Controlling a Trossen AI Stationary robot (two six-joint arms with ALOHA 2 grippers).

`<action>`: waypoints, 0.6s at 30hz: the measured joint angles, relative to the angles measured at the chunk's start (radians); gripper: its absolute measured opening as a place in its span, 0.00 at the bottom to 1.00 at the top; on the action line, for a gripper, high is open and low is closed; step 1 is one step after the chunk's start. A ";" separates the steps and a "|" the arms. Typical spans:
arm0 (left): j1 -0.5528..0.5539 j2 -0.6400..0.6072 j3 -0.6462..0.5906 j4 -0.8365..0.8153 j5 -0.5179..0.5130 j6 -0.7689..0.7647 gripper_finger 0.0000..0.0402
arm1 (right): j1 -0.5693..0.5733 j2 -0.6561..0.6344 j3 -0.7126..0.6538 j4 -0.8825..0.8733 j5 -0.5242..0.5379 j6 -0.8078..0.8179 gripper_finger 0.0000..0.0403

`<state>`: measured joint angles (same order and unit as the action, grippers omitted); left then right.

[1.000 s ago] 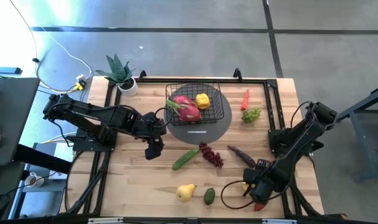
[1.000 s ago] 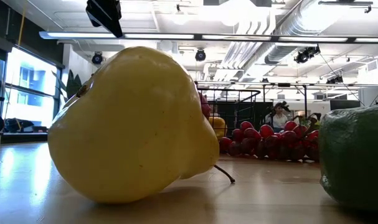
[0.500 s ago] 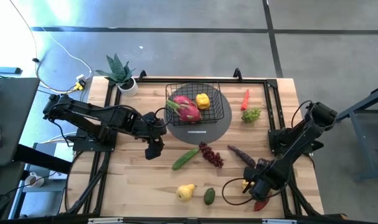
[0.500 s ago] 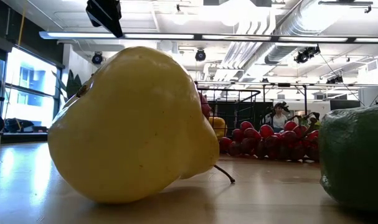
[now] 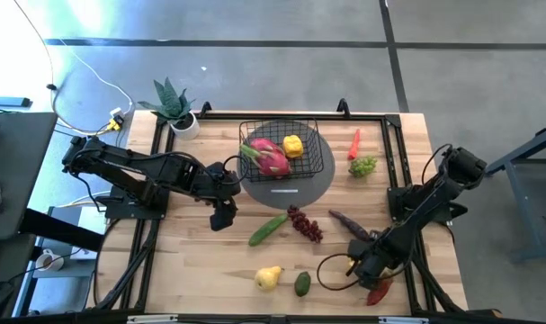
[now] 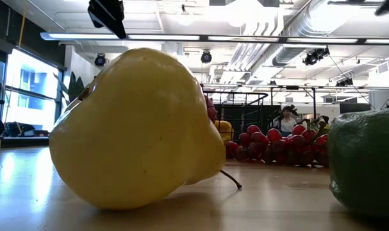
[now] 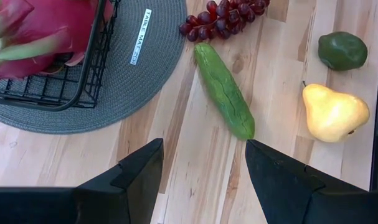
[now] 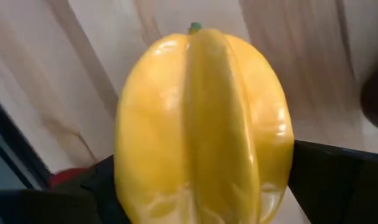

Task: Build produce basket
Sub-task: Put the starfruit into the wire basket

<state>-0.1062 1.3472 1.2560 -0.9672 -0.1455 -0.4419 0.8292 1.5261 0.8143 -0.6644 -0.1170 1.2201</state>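
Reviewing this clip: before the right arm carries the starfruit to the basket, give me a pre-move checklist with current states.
1. Starfruit sits between the right end effector fingers: ok, the right wrist view shows a dark finger on each side of it.
2. Starfruit lifted off the table: cannot tell.
3. Room in the basket: ok, only a dragon fruit and a yellow item inside.
4. Left end effector out of the way: ok, open, waiting beside the mat, left of the cucumber.
5. Red chilli near the right end effector: not ok, close by.
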 joint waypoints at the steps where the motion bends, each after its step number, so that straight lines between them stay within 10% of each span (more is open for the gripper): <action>1: 0.000 0.000 0.000 0.000 0.000 0.000 0.54 | 0.000 0.000 0.000 0.001 0.000 0.004 0.77; 18: 0.000 0.000 0.000 0.000 0.001 0.000 0.54 | 0.000 0.000 0.001 0.177 0.030 0.131 0.65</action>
<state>-0.1062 1.3472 1.2560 -0.9672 -0.1444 -0.4419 0.8291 1.5261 0.8150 -0.4874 -0.0867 1.3507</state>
